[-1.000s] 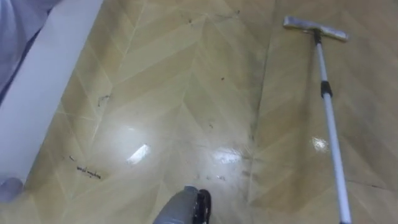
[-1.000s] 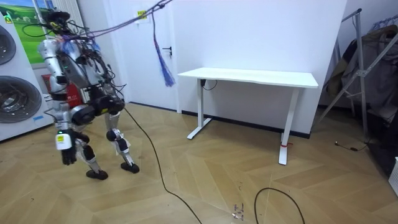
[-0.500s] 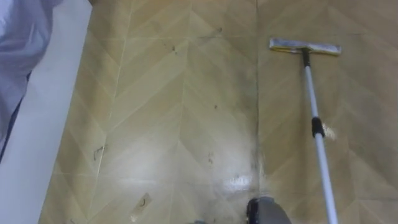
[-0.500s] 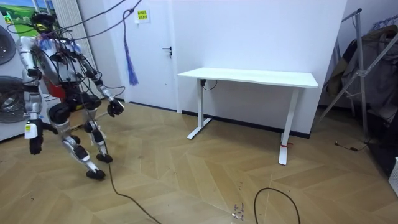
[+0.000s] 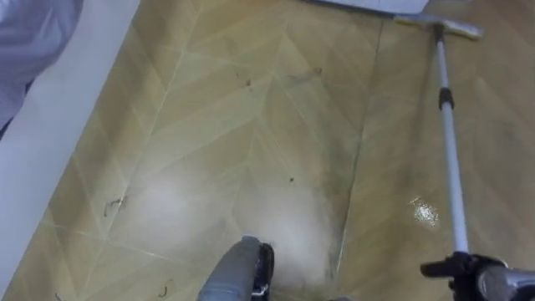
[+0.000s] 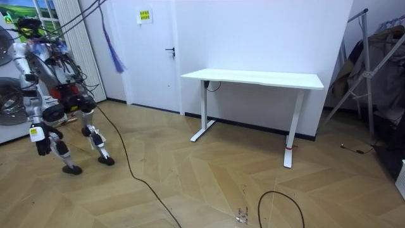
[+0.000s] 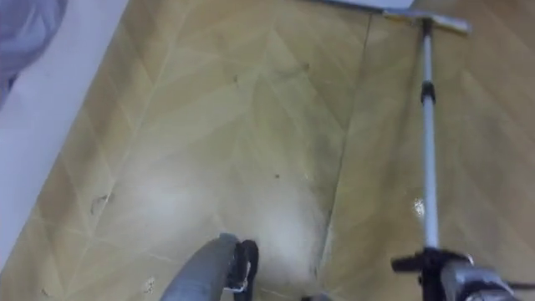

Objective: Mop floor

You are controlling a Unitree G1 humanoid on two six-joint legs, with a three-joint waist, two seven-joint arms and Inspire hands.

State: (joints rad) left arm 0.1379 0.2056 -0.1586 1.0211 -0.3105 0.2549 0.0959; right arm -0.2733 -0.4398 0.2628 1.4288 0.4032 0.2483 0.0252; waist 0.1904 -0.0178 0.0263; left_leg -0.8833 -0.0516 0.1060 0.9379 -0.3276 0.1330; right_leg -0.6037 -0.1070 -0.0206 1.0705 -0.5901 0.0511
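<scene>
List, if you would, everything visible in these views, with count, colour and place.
flat mop with silver-white pole: one, pale head on the floor ahead, pole running back to the robot's right.
tan herringbone wood floor: one, scuffed, under everything.
white panel: one, along the eye views' left edge.
white rectangular desk: one, against the wall, room view's middle.
white door: one, between robot and desk.
small yellow sign: one, near the door's top.
white laundry machines: two, stacked, room view's left edge.
metal clothes rack with dark garments: one, room view's right edge.
right robot hand: one, dark, closed round the mop pole's near end.
left robot hand: one, dark, hanging beside the robot's leg, room view.
</scene>
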